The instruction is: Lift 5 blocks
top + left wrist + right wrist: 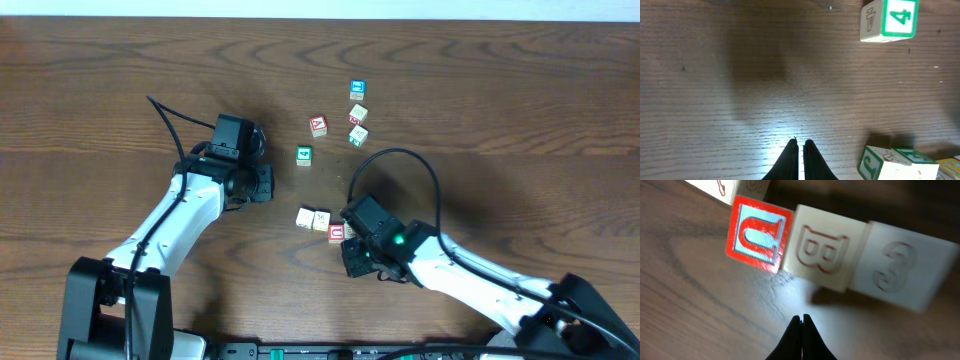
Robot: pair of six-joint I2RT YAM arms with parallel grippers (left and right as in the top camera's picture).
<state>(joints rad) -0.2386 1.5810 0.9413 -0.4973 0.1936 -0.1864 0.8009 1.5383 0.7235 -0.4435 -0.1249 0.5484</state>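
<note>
Overhead: the row of at least four small wooden alphabet cubes (321, 222) lies towards the brown wooden table's (90, 70) near edge, long axis left-right, just beside the right arm (470, 268) (so that arm's nearer).

Left wrist: left gripper (800, 146) pinched shut, empty.

Right wrist: right gripper (801, 319) closed on nothing, pale B cube (822, 255) dead ahead.

Dark wooden table (100, 80), green-faced cube (304, 155), red-faced cube (318, 125) perhaps lettered A, blue-faced cube (357, 90).
</note>
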